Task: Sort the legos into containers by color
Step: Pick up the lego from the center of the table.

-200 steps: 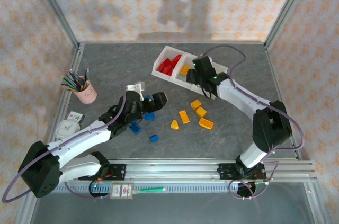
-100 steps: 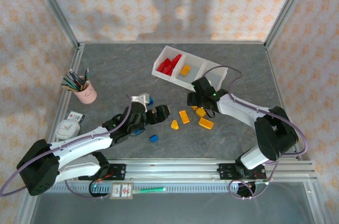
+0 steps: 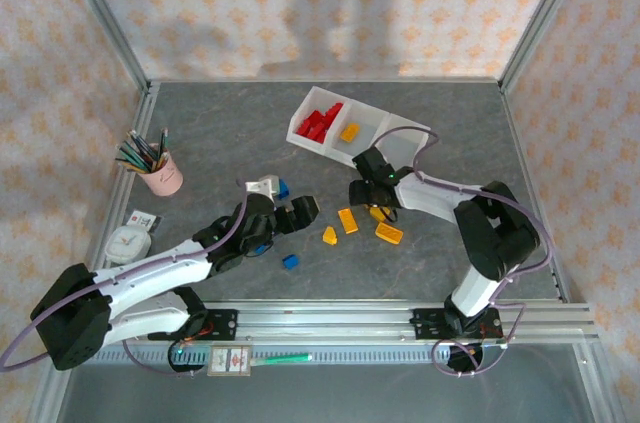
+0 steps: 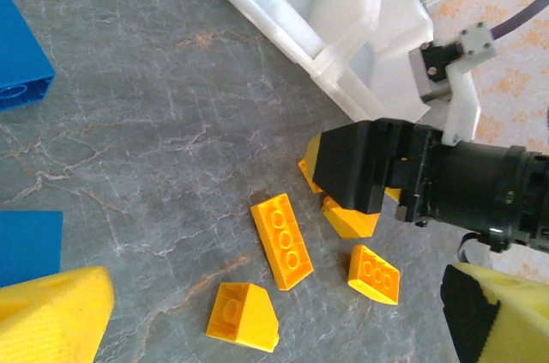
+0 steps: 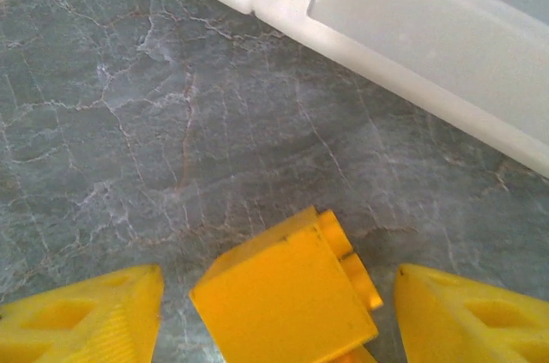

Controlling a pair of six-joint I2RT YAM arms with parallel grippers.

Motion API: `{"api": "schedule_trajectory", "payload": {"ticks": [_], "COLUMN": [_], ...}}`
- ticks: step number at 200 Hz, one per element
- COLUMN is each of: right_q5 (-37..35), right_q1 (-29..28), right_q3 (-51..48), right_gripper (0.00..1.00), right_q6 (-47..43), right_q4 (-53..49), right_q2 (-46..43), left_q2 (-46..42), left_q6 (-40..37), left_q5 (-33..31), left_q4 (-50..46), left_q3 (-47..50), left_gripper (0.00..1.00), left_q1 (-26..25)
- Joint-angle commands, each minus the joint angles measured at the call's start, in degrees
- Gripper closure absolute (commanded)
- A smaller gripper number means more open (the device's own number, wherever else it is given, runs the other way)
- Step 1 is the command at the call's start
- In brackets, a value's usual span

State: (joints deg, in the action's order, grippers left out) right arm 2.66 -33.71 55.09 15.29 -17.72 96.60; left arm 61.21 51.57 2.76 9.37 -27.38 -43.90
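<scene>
Right wrist view had the right hand (image 5: pixel 276 318) open about halfway, its two tips on either side of a yellow brick (image 5: pixel 287 294) with a gap showing on each side, so nothing was gripped yet. That brick lay on the counter (image 5: pixel 171 123) just in front of the tray (image 5: pixel 412 37), one studded end turned toward the tray wall.

To do the pickup well, the tips probably needed to come down onto the brick's flat sides and close evenly. Another yellow piece seemed to sit right against it on the side away from the tray, so a skewed pinch could have dragged both. The lift then needed to clear the tray wall before heading for the middle compartment, where one yellow piece (image 3: pixel 350 131) already sat beside the red bricks (image 3: pixel 318 123) in the end compartment.

More yellow legos (image 4: pixel 281 241) lay near the tray, and blue ones (image 3: pixel 290 261) further from it. The left hand (image 4: pixel 279 311) was wide open and empty.
</scene>
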Motion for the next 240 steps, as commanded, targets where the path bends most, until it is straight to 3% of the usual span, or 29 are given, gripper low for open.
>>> {"api": "schedule_trajectory", "payload": {"ticks": [1, 32, 60, 92, 161, 240], "right_q5": [0.09, 1.74, -1.14, -2.42, -3.42, -3.49], "right_q1": [-0.47, -2.14, -4.32, -4.47, -4.43, -2.82], "right_q3": [1.65, 3.00, 4.46, 5.72, 6.87, 12.86], "right_gripper": [0.35, 0.42, 0.45, 0.45, 0.59, 0.60], "right_q6": [-1.25, -1.13, -0.64, -0.51, -0.84, -0.79], "right_q4": [0.96, -0.08, -1.25, -1.95, -2.85, -5.56], "right_q2": [0.64, 2.24, 4.04, 5.31, 4.74, 0.92], "left_q2": [-1.68, -1.97, -1.62, -1.62, -1.80, -0.70], "left_q6": [0.62, 0.71, 0.41, 0.12, -0.25, -3.54], "left_q5": [-2.88, -3.45, -3.38, -3.20, -3.45, -4.86], "left_q4": [-0.21, -0.21, -0.75, -1.04, -1.21, -3.42], "left_q3": [1.09, 1.20, 0.68, 0.48, 0.06, -4.26], "left_gripper": [0.01, 0.01, 0.01, 0.01, 0.01, 0.01], "left_q1": [-0.39, -0.31, -0.36, -0.33, -0.32, -0.30]}}
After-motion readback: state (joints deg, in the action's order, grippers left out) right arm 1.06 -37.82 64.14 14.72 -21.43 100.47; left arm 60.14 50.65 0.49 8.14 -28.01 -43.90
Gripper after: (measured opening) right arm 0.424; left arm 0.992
